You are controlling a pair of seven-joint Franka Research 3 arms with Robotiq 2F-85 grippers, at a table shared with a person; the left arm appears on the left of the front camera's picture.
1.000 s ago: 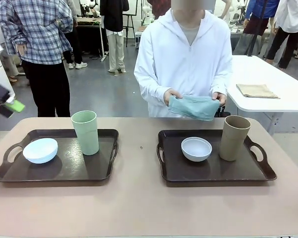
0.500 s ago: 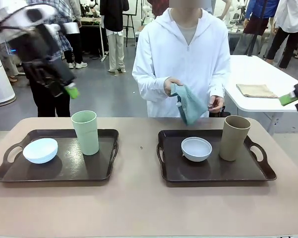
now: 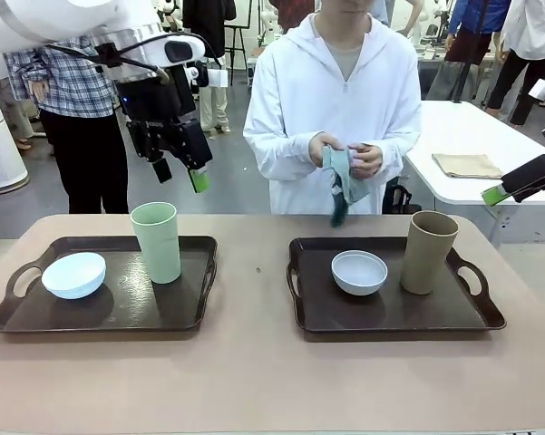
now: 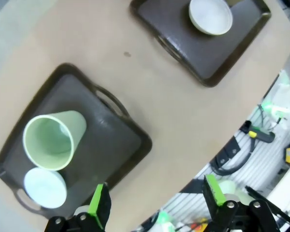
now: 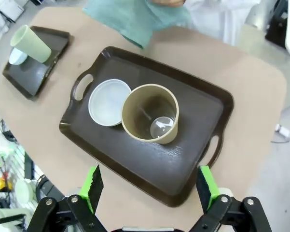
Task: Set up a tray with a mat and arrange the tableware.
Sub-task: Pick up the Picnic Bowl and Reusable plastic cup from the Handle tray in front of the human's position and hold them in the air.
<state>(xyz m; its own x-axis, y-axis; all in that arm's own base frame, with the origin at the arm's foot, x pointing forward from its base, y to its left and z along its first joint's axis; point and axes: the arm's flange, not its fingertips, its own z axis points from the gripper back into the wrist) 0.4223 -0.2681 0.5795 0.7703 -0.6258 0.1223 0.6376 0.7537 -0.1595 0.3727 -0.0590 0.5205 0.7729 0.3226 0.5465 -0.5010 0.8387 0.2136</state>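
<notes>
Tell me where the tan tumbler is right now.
In the front view the tan tumbler stands upright at the right end of the right-hand tray, with the greyish white bowl just to its left.

Right tray [image 3: 390, 313] looks matt, grained plastic; mat [image 3: 342, 186] is cloth.

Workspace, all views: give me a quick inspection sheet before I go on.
Surface: tan table with left tray and right tray, no mat in either.
Job's things: pale blue bowl and light green tumbler on left tray; greyish white bowl and tan tumbler on right tray; person holds a teal cloth.
Clutter: small dark speck between the trays.
Hands: left hand open, raised on the left; right hand open, raised on the right.
Cables: black cable looped at the left wrist.
Surroundings: people standing behind; white side table with a folded tan cloth.
</notes>
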